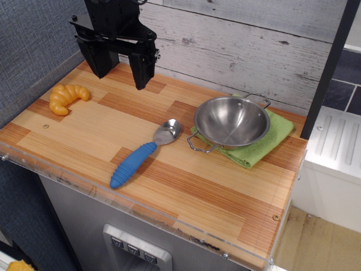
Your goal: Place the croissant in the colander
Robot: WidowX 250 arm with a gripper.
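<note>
Croissant (67, 97) placement, single overhead view. Black tool (121, 73) hangs above the rear left part of the wooden worktop (186, 186), its two fingers (142, 70) spread wide apart and pointing down, with nothing between them. Yellow-orange croissant lies flat on the worktop to the left of and slightly below the tool, near the left edge, its curved ends turned toward the front; it is apart from the tool. Spoon (141, 155) with a ribbed blue handle and metal bowl lies diagonally near the middle of the worktop. Shiny steel colander (232, 121), with two wire loop handles, sits at the right on a folded green cloth (265, 148), well apart from the croissant, holding nothing. Spoon bowl lies just beside the colander's near handle.
</note>
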